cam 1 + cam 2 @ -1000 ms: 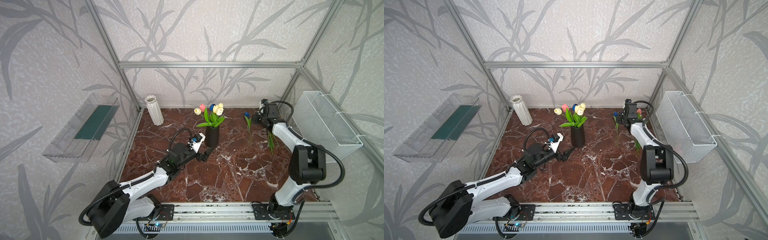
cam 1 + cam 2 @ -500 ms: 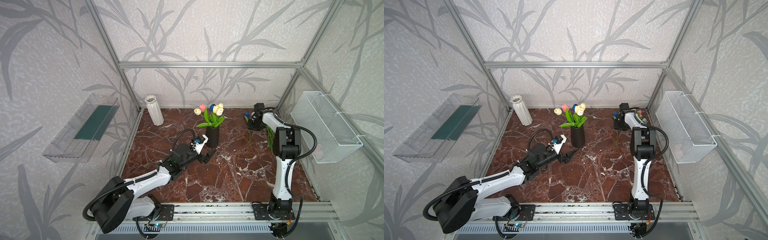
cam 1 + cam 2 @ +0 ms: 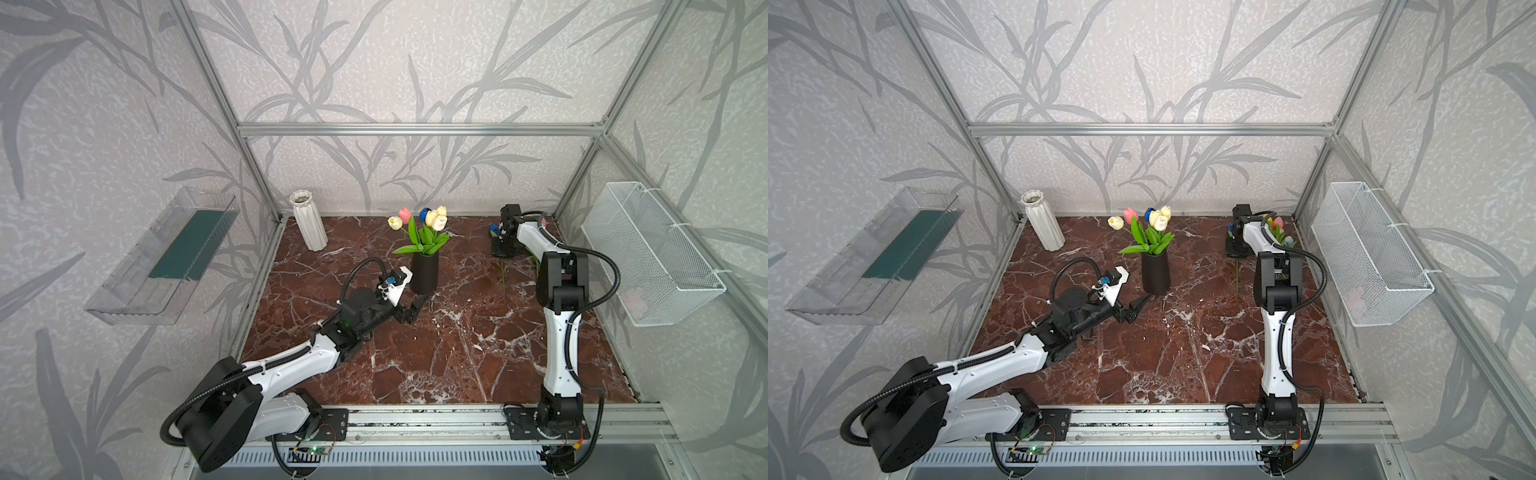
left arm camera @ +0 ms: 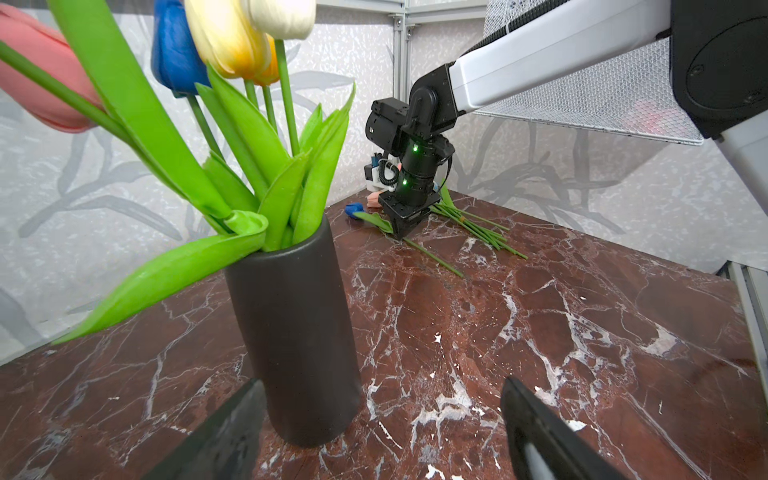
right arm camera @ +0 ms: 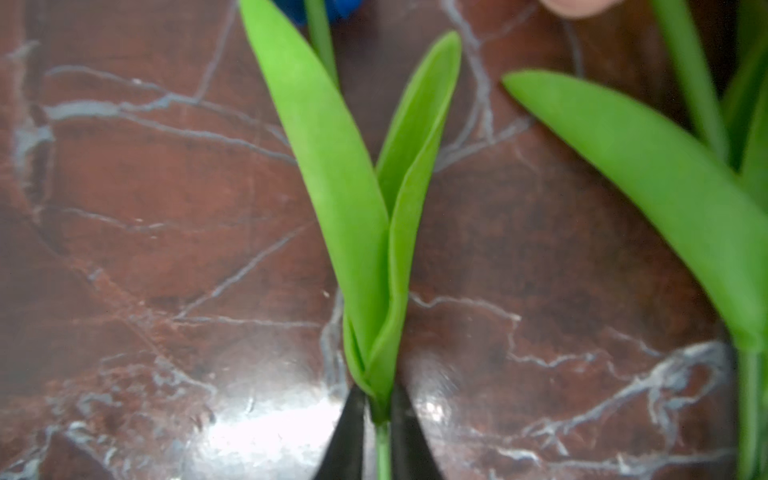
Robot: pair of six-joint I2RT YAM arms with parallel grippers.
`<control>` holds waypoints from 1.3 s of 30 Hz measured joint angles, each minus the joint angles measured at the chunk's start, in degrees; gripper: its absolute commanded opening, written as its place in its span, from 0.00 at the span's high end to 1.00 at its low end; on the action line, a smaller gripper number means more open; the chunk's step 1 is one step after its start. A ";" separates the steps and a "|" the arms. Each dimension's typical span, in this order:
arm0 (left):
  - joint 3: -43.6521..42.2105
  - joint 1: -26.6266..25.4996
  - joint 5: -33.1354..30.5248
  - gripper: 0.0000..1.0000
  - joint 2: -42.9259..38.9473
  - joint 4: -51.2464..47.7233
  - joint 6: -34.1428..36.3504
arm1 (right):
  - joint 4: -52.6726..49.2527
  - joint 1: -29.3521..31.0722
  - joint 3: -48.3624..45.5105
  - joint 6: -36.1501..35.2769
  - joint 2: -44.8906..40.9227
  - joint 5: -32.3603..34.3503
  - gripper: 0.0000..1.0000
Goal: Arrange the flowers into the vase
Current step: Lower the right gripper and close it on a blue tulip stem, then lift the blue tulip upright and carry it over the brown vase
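Change: right gripper (image 5: 376, 430) gone from half-spread to pinched on the stem of the blue tulip (image 5: 365, 249), just below its leaf pair.
Meaning: pick probably secured; lift and carry to the black vase (image 3: 424, 274) likely next.
Blue tulip: flat on the marble table (image 3: 457, 353), upper right of both top views, well apart from the black vase.
Left gripper (image 4: 382, 388): unchanged, fingers wide, empty, high beside the vase.
Black vase: upright, centre, several tulips (image 3: 424, 224) already in.
Loose bunch (image 4: 473, 226): just beside the right gripper.
In the way: crowded vase mouth, splayed leaves; left gripper close in front.
Around: white ribbed vase (image 3: 308, 224) upper left; wire basket (image 3: 648, 249) right.
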 measured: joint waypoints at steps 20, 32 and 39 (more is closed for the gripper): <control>-8.72 2.62 -23.06 0.22 -6.97 5.20 -1.99 | 61.16 9.31 -57.37 8.37 -57.64 -24.63 1.00; -4.94 3.91 -22.14 0.43 -4.17 3.04 -3.13 | 96.61 24.85 -61.51 9.81 -56.54 -34.34 1.00; -4.96 3.96 -22.05 0.43 -4.79 2.36 -3.15 | 102.82 37.70 -63.12 -7.39 -52.30 -23.82 1.00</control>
